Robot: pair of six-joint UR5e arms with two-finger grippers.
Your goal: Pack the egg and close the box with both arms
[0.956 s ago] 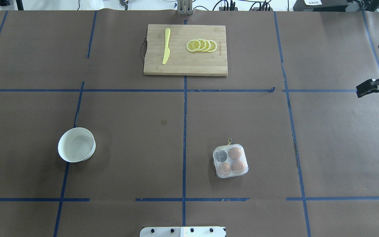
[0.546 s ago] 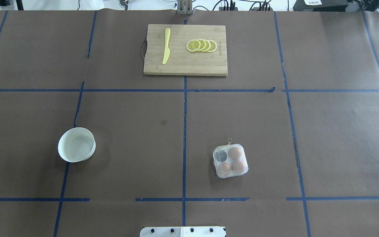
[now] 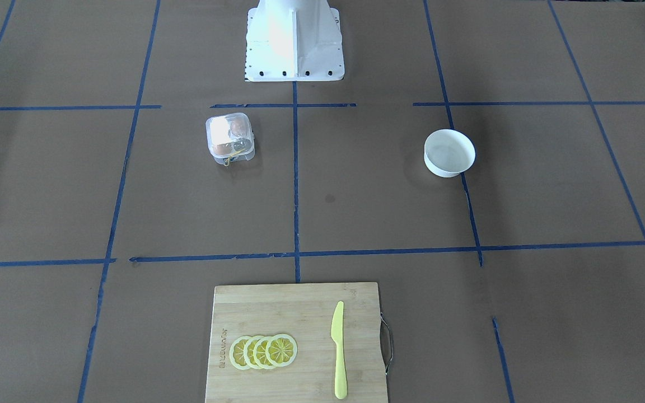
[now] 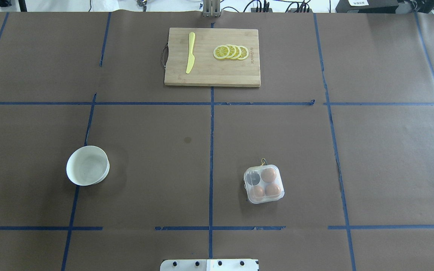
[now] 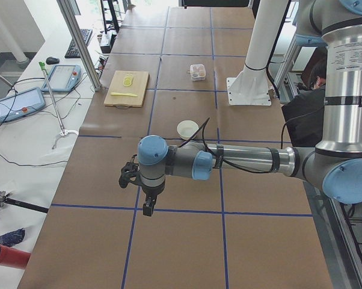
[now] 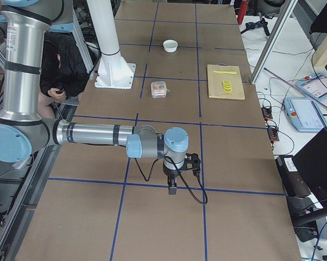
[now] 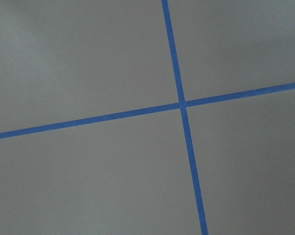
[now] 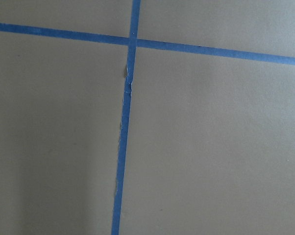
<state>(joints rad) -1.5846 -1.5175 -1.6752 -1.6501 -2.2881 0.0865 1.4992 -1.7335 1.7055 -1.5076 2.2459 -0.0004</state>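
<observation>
Mia: Where is the box?
Ben: On the brown paper, a bit ahead of the white base and off to the robot's right. Its clear lid looks shut to me.
Mia: And the egg?
Ben: Inside. I see three brown eggs in the round cells, and I cannot tell them apart. The fourth cell looks dark, with no egg. The white bowl, ahead of the base on the robot's left, has none either.
Mia: What are the pincers doing?
Ben: The left gripper hangs over the paper, far from the white base on the robot's left. The right gripper hangs far off on the other side. Are the fingers spread or pressed together? I cannot tell.
Mia: Would the box be hard to hold?
Ben: I think it is light and its thin plastic bends, so it could slide or squash. Steady a side wall and push softly on the lid's edge. An egg is smooth, slippery and cracks fast, so pinch it gently round its fat middle
</observation>
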